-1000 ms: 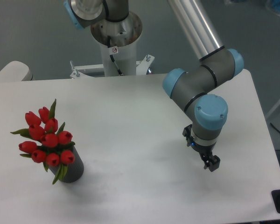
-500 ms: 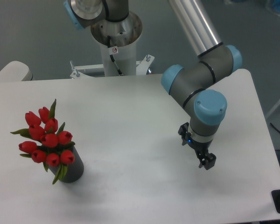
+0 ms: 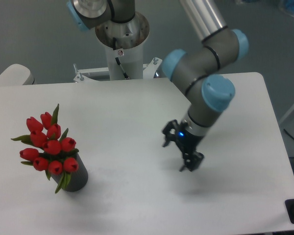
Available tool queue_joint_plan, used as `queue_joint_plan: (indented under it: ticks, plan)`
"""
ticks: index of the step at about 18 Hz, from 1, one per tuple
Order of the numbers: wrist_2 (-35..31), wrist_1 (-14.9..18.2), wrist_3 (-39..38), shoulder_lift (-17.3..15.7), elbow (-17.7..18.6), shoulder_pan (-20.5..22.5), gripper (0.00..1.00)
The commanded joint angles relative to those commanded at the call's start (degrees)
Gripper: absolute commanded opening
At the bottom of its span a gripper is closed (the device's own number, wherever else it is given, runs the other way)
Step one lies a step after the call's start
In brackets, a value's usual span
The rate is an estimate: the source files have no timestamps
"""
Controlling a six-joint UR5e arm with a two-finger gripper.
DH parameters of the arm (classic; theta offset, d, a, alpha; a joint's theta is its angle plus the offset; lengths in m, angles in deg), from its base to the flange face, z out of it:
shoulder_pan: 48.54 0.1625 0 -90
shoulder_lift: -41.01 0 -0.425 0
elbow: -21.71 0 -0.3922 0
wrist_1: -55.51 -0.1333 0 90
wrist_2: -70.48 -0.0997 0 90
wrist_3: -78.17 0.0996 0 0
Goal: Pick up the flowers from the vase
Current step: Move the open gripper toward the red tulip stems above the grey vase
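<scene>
The flowers (image 3: 49, 146), a tight bunch of red tulip buds with pointed green leaves, stand in the vase (image 3: 76, 178) near the left front of the white table (image 3: 127, 112). The vase is a short, dark grey cylinder, upright, with the bunch leaning up and to the left out of its top (the buds hide the opening itself). One leaf hangs down over the front of the vase wall.

The gripper (image 3: 179, 153) hangs above the table right of centre, well apart from the flowers and vase, with bare tabletop between them. It tilts down, and its two black fingers (image 3: 194, 161) stand apart, with nothing between them. A small blue light glows on the wrist just above the fingers.

The arm's grey links with blue joint caps rise behind the gripper toward the top edge, and the arm's white pedestal (image 3: 121, 46) stands behind the table's far edge.
</scene>
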Motion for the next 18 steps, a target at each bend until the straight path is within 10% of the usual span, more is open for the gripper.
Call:
queue_joint_plan:
  ticks: [6,18]
  plan:
    - [22.9,0.0,-11.3,-1.7,3.7,-1.9,1.0]
    - [37.8,-0.4,-12.0,-2.9,5.8,-8.3,1.0]
